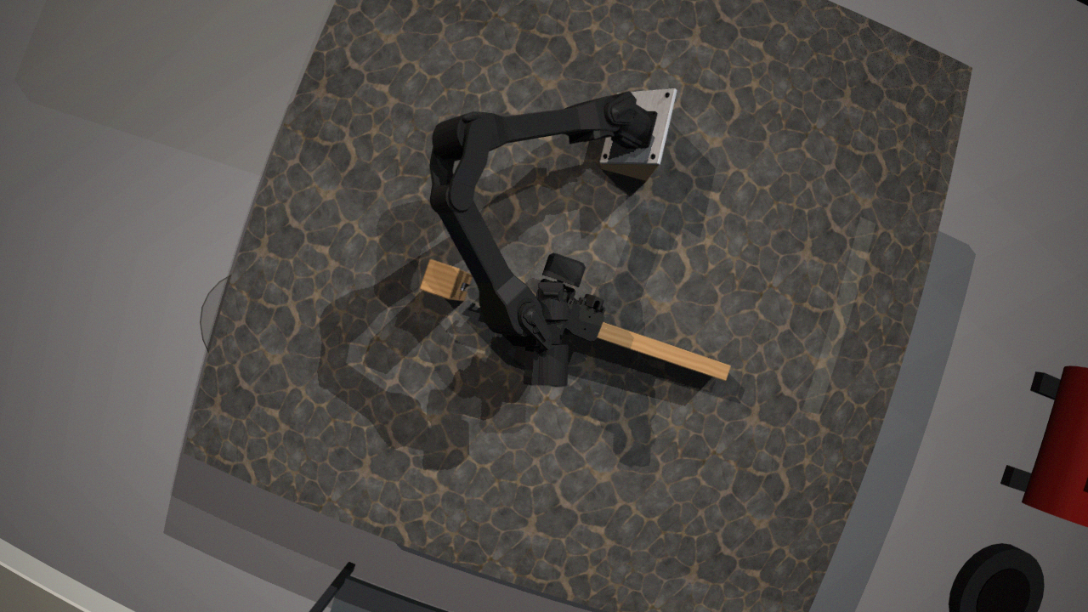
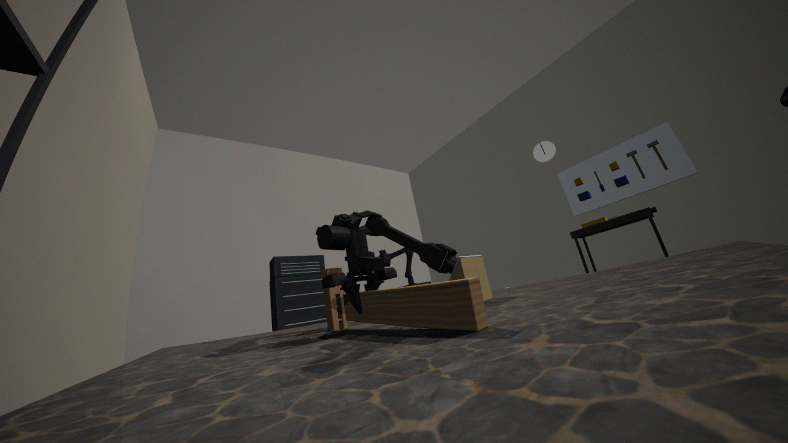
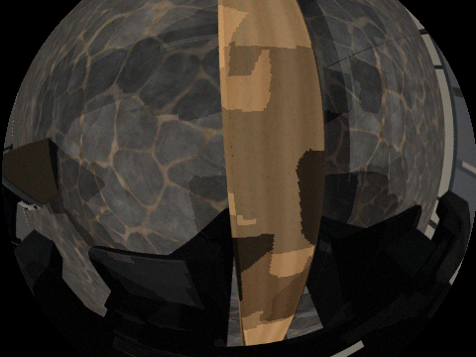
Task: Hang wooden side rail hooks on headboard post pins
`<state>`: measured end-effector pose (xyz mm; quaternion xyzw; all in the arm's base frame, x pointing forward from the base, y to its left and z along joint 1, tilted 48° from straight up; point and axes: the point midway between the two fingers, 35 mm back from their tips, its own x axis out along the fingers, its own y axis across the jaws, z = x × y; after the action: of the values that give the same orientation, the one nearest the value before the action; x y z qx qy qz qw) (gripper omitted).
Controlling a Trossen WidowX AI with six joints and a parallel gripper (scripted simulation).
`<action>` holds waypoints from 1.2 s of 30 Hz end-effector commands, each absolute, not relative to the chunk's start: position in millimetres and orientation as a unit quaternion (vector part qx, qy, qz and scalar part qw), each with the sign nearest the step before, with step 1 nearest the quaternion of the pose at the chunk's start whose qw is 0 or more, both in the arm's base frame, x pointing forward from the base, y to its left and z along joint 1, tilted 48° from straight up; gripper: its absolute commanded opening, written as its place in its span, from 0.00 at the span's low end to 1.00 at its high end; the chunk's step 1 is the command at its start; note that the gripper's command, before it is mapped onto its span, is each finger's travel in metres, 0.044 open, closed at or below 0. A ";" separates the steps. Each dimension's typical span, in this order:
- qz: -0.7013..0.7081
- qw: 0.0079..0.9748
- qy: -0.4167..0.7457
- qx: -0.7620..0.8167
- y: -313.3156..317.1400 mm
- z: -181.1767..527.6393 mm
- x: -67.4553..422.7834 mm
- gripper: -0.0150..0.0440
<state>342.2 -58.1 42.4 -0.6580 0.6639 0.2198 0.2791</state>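
Note:
The wooden side rail (image 1: 669, 352) (image 2: 424, 304) (image 3: 273, 139) lies slanted across the middle of the table, and its far end rests on the table top. My gripper (image 1: 553, 343) (image 2: 353, 298) (image 3: 256, 213) is shut on the rail near its hook end, with a finger on each long side. The short wooden headboard post (image 1: 443, 280) (image 2: 332, 301) stands upright just beyond that end. The arm covers the rail's hook end and the post's slot in the overhead view, so I cannot tell how the hooks sit relative to the pins.
The arm's base sits on a grey plate (image 1: 638, 125) at the back of the stone-patterned table (image 1: 761, 495). Off the table stand a dark drawer cabinet (image 2: 297, 291), a red object (image 1: 1061, 449) and a black table (image 2: 617, 223) by the wall.

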 end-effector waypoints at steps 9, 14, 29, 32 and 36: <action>0.219 0.286 0.659 -0.660 -54.5 44.8 345.9 0.25; 0.219 0.286 0.659 -0.660 -55.3 44.9 346.5 0.25; 0.219 0.286 0.659 -0.660 -57.1 45.8 348.0 0.25; 0.219 0.286 0.659 -0.660 -57.1 46.3 348.3 0.25; 0.219 0.286 0.659 -0.660 -57.2 46.9 348.7 0.25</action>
<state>345.2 -60.0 44.3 -0.6580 0.6630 0.2195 0.2815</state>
